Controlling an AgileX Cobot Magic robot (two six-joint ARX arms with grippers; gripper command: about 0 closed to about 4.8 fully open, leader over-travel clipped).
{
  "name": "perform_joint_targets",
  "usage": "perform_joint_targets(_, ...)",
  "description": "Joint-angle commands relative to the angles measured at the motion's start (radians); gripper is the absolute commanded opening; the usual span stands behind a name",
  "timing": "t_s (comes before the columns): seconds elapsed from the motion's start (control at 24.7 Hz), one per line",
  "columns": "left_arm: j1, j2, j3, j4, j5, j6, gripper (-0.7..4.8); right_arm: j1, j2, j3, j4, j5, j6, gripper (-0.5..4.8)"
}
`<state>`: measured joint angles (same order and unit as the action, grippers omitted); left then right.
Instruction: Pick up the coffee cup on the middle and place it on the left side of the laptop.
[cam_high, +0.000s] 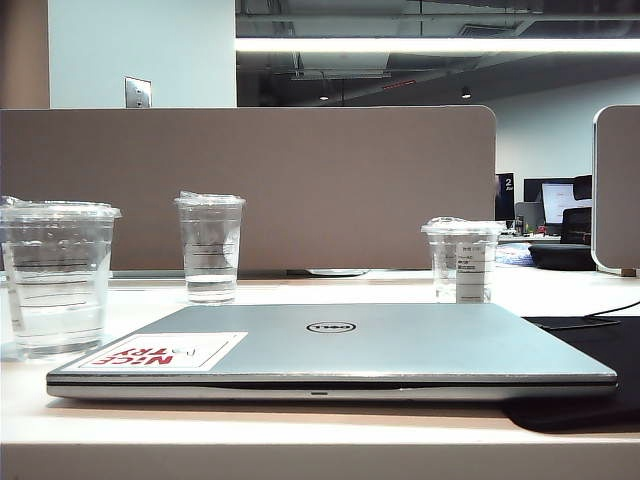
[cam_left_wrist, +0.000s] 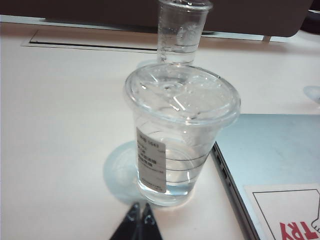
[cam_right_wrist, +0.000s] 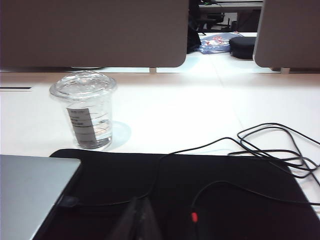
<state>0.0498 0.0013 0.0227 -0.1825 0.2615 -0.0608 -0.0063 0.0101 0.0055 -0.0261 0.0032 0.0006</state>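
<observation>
White desk (cam_high: 300, 430), brown partition (cam_high: 300, 180), both tools (cam_left_wrist: 140, 216) (cam_right_wrist: 139, 212) closed, empty.

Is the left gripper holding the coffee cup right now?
No: in the left wrist view the left gripper is shut and empty, just short of the coffee cup.

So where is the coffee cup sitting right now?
In the exterior view the coffee cup stands upright on the table at far left, beside the laptop's sticker corner, nearer the camera than the slimmer clear cup.

Lidded clear coffee cup (cam_high: 56, 275) upright, left of closed silver laptop (cam_high: 400, 340)
</observation>
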Motion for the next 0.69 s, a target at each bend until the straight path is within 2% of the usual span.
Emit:
perform_joint_targets(0.04,0.000,0.000,-0.002,0.034,-0.064,0.009,-0.06,-0.005,-0.011,-0.004,0.016,0.005,0.002,-0.05)
perform_joint_targets(0.12,0.000,0.000,-0.003,0.048,-0.090,0.028,-0.06,-0.004,-0.011,-0.004,0.011,0.004,0.003,-0.05)
perform_joint_targets(0.49,0.000,0.000,-0.015,0.110,-0.101,0.054,-0.06,-0.005,-0.011,-0.004,0.006,0.004,0.002,-0.05)
perform_joint_targets(0.69,0.002,0.000,-0.015,0.125,-0.179,0.087,-0.06,-0.005,-0.011,-0.004,0.006,0.004,0.002,-0.05)
